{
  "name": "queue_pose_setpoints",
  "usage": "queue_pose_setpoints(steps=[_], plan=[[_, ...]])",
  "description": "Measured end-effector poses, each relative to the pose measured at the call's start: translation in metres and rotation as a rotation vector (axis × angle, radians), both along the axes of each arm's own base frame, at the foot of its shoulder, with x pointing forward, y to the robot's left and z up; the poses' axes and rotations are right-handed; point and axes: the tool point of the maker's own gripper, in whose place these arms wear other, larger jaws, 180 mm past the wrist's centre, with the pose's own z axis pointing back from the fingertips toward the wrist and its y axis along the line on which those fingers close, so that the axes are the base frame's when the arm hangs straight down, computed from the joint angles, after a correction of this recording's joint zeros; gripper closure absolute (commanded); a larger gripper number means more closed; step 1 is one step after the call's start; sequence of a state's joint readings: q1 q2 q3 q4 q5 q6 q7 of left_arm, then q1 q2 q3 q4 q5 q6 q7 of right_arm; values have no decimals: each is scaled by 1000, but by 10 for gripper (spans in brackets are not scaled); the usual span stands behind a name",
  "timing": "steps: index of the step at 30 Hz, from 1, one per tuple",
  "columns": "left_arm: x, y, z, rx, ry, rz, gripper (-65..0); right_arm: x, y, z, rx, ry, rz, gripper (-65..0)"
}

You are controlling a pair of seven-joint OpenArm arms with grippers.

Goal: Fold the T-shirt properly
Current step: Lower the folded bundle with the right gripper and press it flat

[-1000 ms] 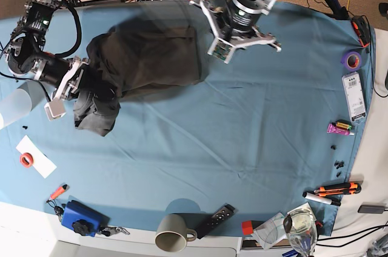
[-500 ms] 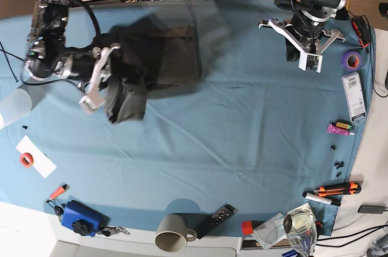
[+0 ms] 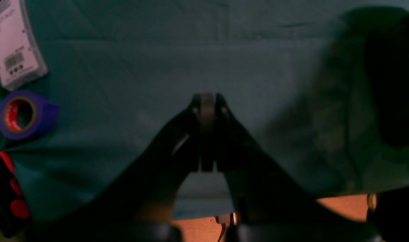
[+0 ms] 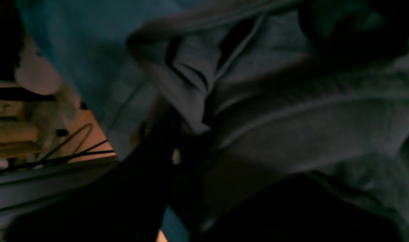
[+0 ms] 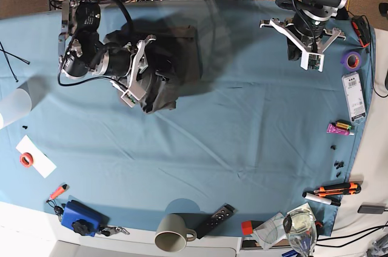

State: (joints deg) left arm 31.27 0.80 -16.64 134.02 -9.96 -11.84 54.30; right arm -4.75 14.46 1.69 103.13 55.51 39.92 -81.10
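Charcoal-grey cotton is getting piled up on itself near the far-left part of the blue table cloth (image 5: 230, 123): the T-shirt (image 5: 167, 72) is looking a lot more compact than a second ago, since the right gripper (image 5: 140, 72) is carrying the loose lower flap, which was hanging off toward the table's left edge, up and over the main body. So that's basically a fold going in, and it's probably one of the later ones, though the bundle is looking lumpy rather than crisp. The left gripper (image 5: 310, 51) is sitting over bare cloth near the purple tape roll (image 5: 351, 59), well apart from the shirt, jaws pinched together on nothing, having swung away from the shirt's edge. Now the annoying part: the right wrist view is dark and smeary, showing mostly grey folds and a hem right up against the camera, so it's honestly impossible to tell whether those jaws are still pinching fabric or letting go. The arm is also covering the shirt's left side in the base view, and the collar isn't visible anywhere.
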Motion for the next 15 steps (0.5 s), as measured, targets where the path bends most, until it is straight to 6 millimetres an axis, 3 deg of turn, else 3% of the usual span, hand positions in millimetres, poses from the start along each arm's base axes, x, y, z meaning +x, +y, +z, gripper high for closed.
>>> queue_pose_setpoints(steps=[4, 9, 15], plan=[[0, 0, 0, 0, 0, 0, 0, -1, 7, 8, 62, 0, 9, -130], [1, 0, 1, -1, -7, 0, 0, -5, 34, 51, 297, -41, 56, -130], [-3, 0, -1, -1, 4, 0, 0, -4, 31, 51, 241, -69, 61, -130]])
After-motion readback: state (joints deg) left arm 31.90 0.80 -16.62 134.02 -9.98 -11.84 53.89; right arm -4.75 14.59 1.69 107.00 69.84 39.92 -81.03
